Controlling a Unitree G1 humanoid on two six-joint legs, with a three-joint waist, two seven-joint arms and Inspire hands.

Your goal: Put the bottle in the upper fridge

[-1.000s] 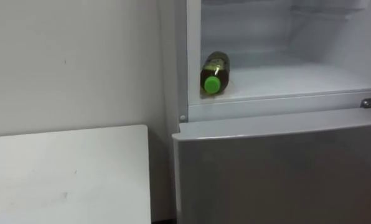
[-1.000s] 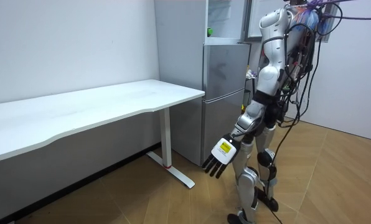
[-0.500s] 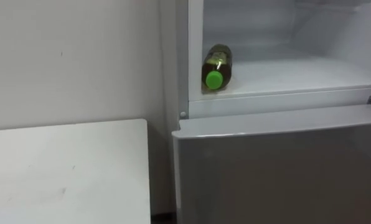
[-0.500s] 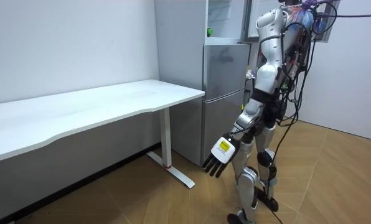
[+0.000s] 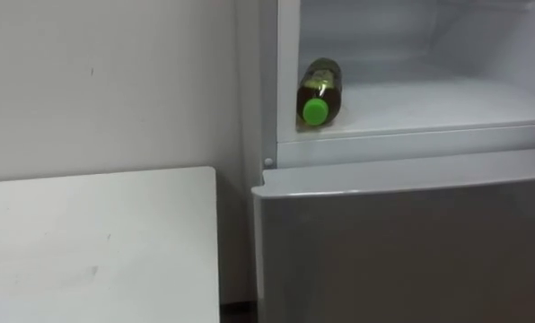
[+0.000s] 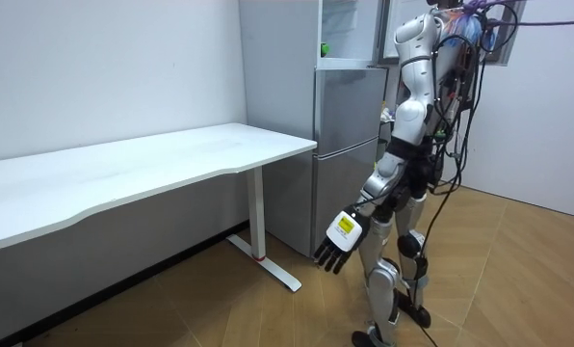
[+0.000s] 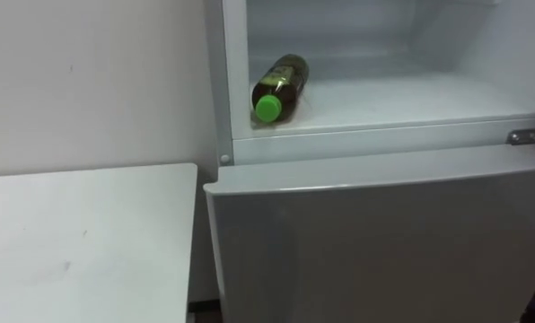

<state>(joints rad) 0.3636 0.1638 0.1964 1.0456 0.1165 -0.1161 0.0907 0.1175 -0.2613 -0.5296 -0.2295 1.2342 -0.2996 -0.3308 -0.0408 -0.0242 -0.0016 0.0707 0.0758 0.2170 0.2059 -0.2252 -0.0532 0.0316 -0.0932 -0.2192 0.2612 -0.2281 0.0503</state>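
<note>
A dark bottle point(image 5: 320, 85) with a green cap point(image 5: 314, 111) lies on its side on the white shelf point(image 5: 429, 103) of the open upper fridge compartment. It is at the shelf's left end, cap toward me and close to the front lip. The same bottle point(image 7: 279, 82) is in the right eye view, and its cap point(image 6: 324, 47) is a green dot in the room view. Nothing touches it. I stand facing the fridge point(image 6: 350, 145), and my left hand point(image 6: 340, 241) hangs low beside my leg, fingers straight and holding nothing.
The lower fridge door point(image 5: 402, 242) is closed just under the shelf. A white table point(image 5: 97, 242) stands to the fridge's left against the wall, with a narrow gap between them. Wooden floor point(image 6: 518, 280) lies behind me.
The eye view has shifted a little, so the camera moved. The bottle lies in the same place on the shelf. My left hand still hangs low.
</note>
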